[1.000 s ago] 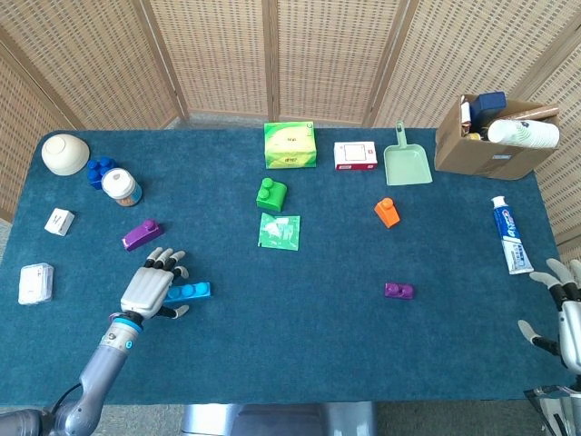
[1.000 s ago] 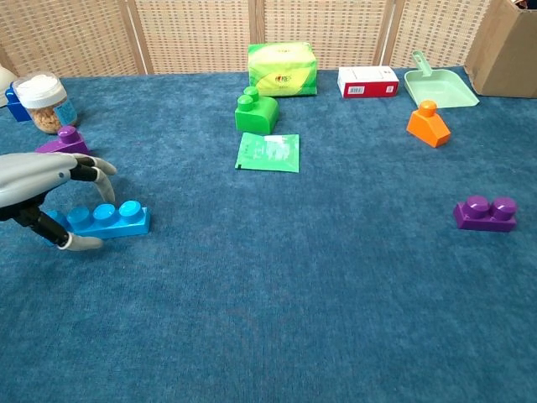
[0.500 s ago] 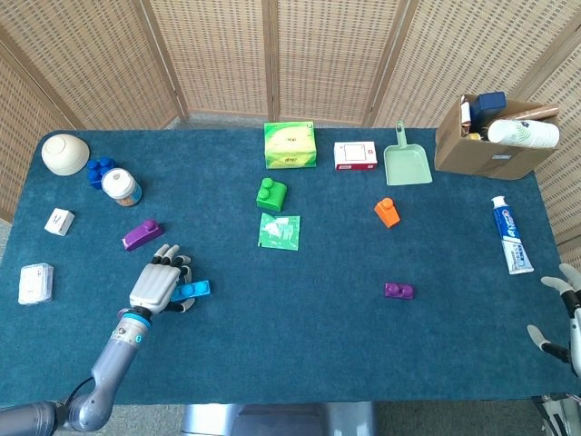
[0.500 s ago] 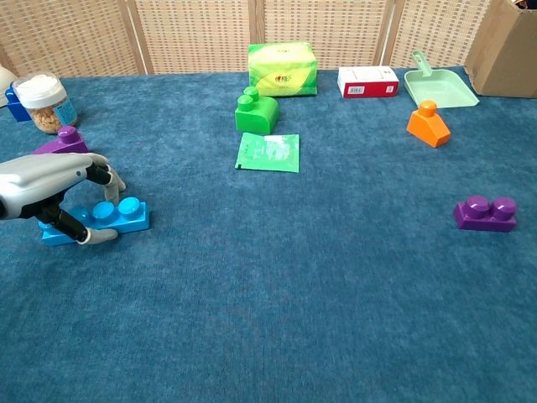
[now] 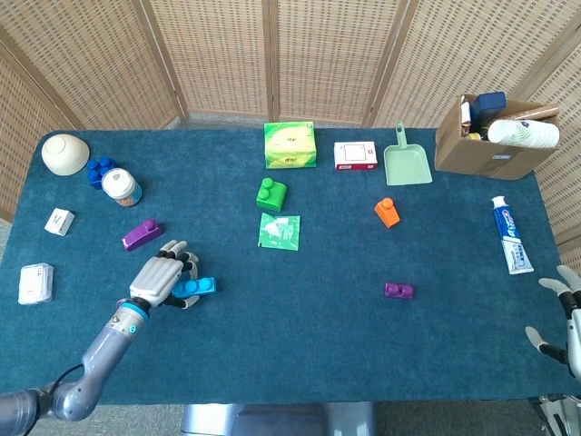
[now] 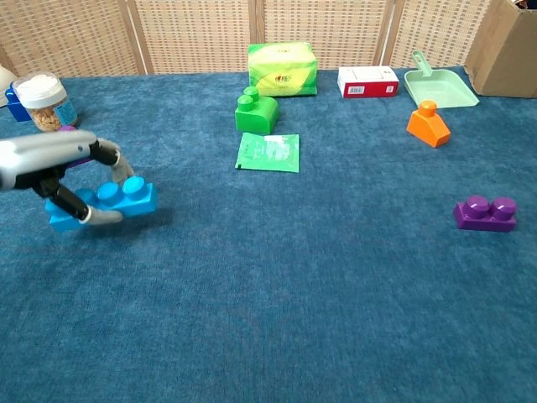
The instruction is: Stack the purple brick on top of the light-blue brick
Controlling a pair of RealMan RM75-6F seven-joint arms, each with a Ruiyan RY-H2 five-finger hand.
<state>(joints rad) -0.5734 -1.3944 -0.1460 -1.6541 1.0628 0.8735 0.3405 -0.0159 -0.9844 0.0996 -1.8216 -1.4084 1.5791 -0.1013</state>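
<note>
My left hand (image 5: 159,277) (image 6: 59,164) grips the long light-blue brick (image 5: 195,288) (image 6: 126,197) at its left end and holds it just above the cloth, tilted a little. A two-stud purple brick (image 5: 398,291) (image 6: 485,212) lies on the table right of centre, far from both hands. A second, sloped purple brick (image 5: 142,235) sits just beyond my left hand. My right hand (image 5: 567,318) hangs at the table's near right edge, fingers apart and holding nothing.
A green brick (image 5: 270,194), a green packet (image 5: 279,231) and an orange brick (image 5: 387,212) lie mid-table. At the back stand a green box (image 5: 290,144), a dustpan (image 5: 406,162) and a cardboard box (image 5: 495,136). A jar (image 5: 120,186) and a bowl (image 5: 65,153) are far left, toothpaste (image 5: 510,235) at the right.
My left hand closed its fingers around the light-blue brick and raised it off the cloth, shifting slightly right. The right hand stayed almost where it was.
</note>
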